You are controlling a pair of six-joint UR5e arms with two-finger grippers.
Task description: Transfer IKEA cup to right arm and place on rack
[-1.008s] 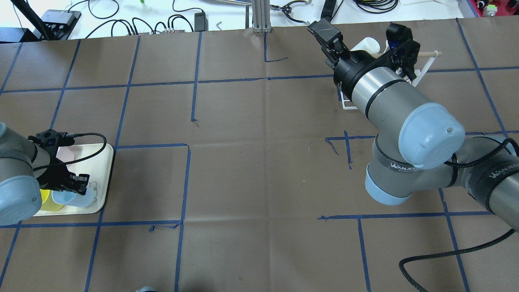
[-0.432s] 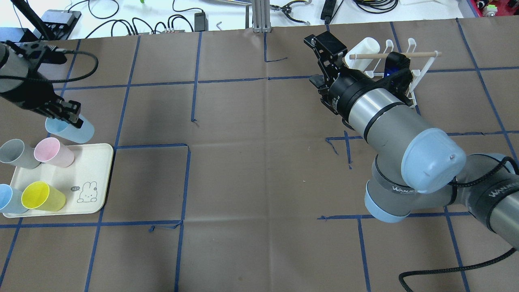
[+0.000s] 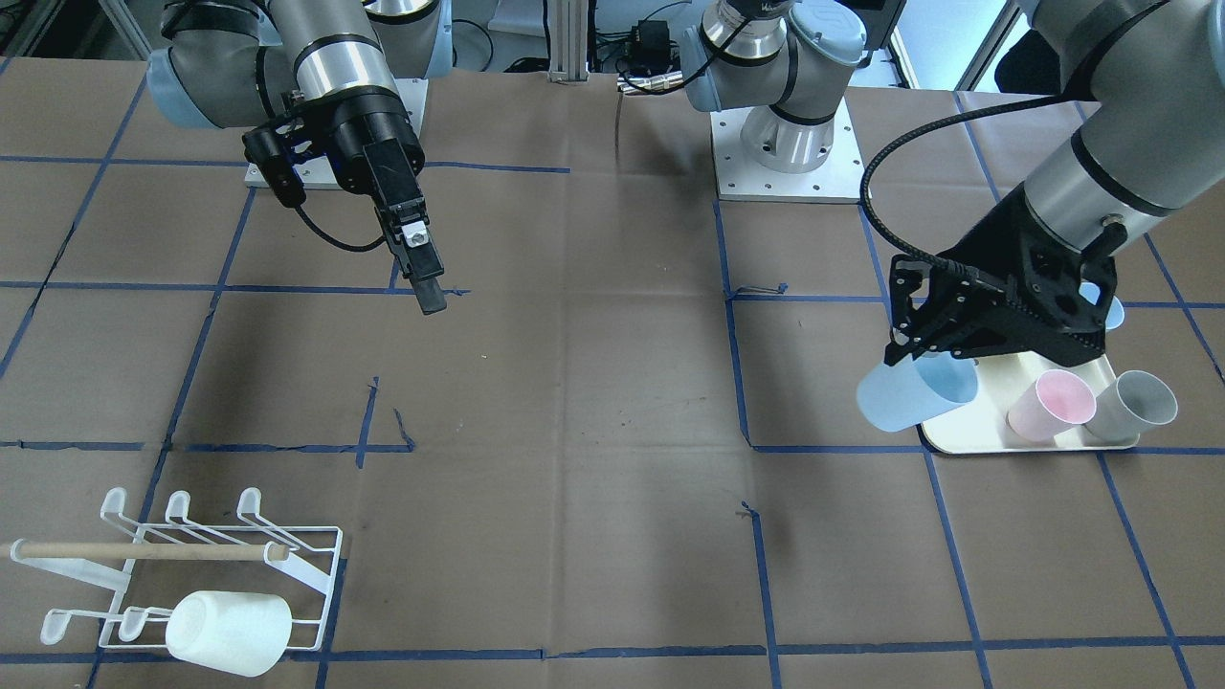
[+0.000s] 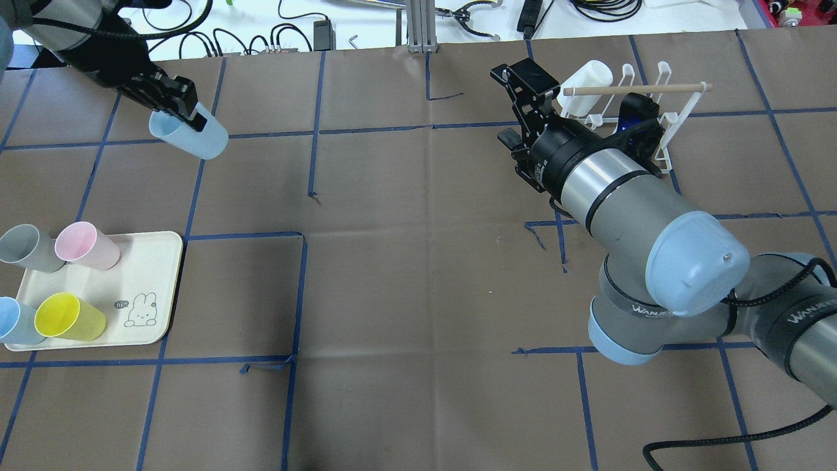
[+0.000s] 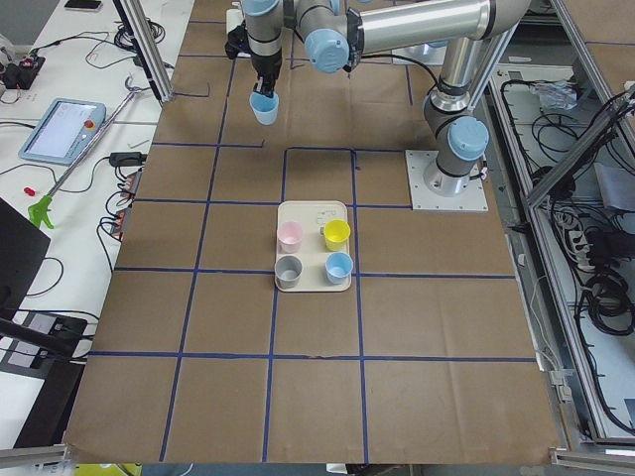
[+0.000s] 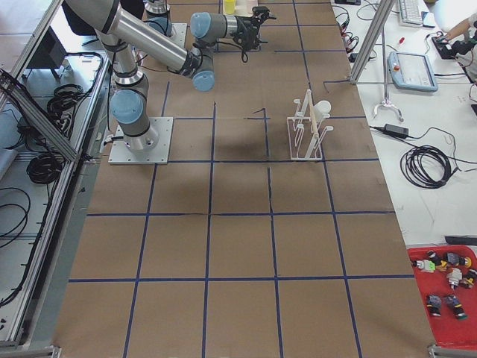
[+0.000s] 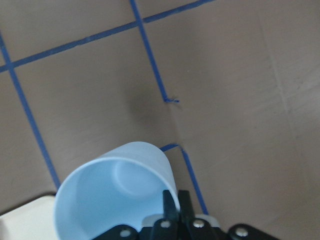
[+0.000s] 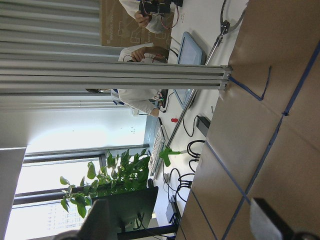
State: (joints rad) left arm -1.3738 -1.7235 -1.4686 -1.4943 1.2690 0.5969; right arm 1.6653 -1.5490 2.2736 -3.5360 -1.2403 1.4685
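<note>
One blue cup (image 4: 193, 136) is gripped aloft by the left claw (image 4: 175, 104), with handover to the wide-open right claw (image 4: 514, 104) and placing on the rack (image 3: 144, 551) not yet done.

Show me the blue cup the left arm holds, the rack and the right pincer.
blue cup (image 4: 196, 137), overhead view, on its side wall.
rack (image 3: 144, 551), front-facing view, on its wooden dowel.
right pincer (image 4: 500, 104), overhead view, midway between its open fingertips.
</note>
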